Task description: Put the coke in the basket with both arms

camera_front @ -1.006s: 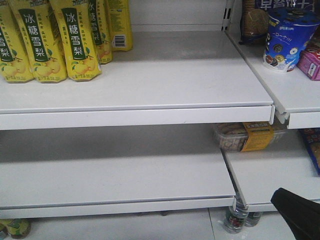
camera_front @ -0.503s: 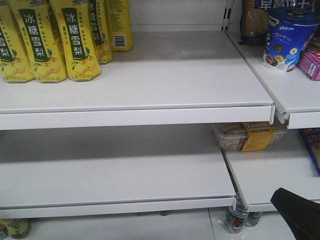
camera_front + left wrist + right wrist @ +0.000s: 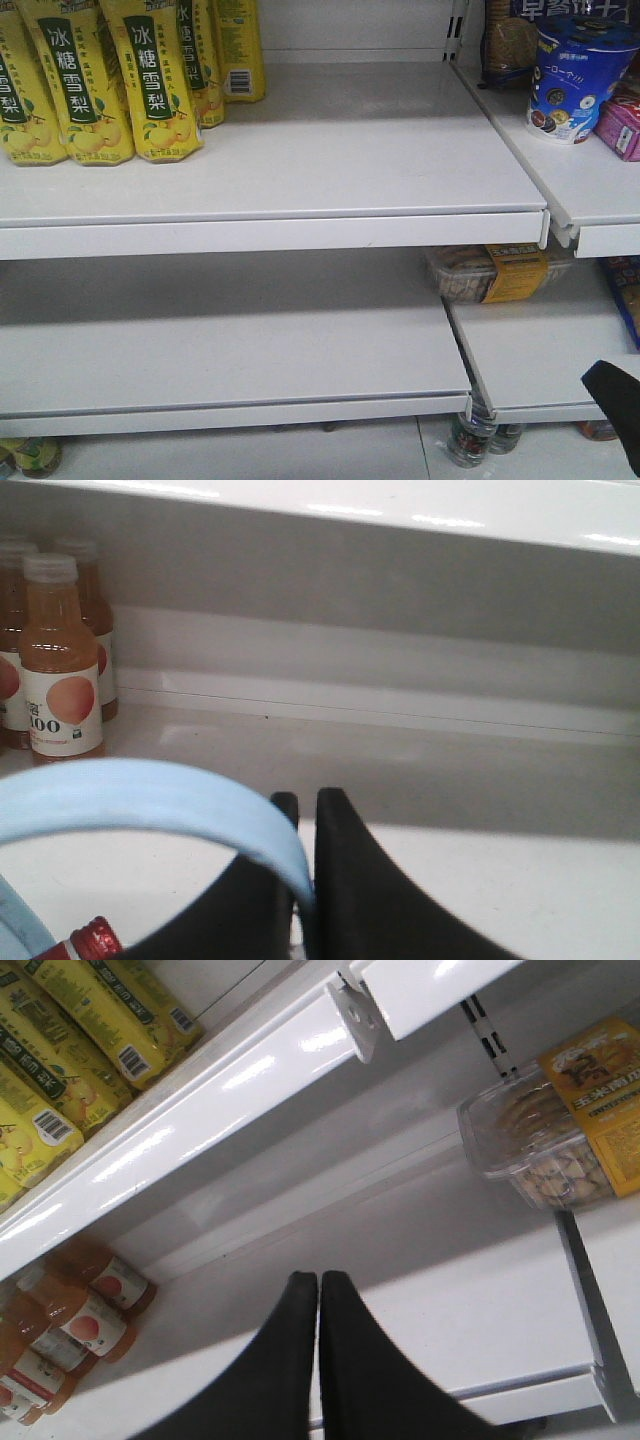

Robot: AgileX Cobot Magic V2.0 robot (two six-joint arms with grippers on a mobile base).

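Red-capped plastic coke bottle sits low beside the light-blue plastic basket's handle, which the left gripper pinches; right gripper jaws closed, empty; placing looks nearly done

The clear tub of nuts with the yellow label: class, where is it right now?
The tub of nuts sits at the upper right of the right wrist view, on the lower shelf, just beneath the upper shelf's edge.

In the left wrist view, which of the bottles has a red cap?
The coke at the bottom left corner, under the light-blue basket handle. The orange juice bottles standing at the back left have pale, whitish caps.
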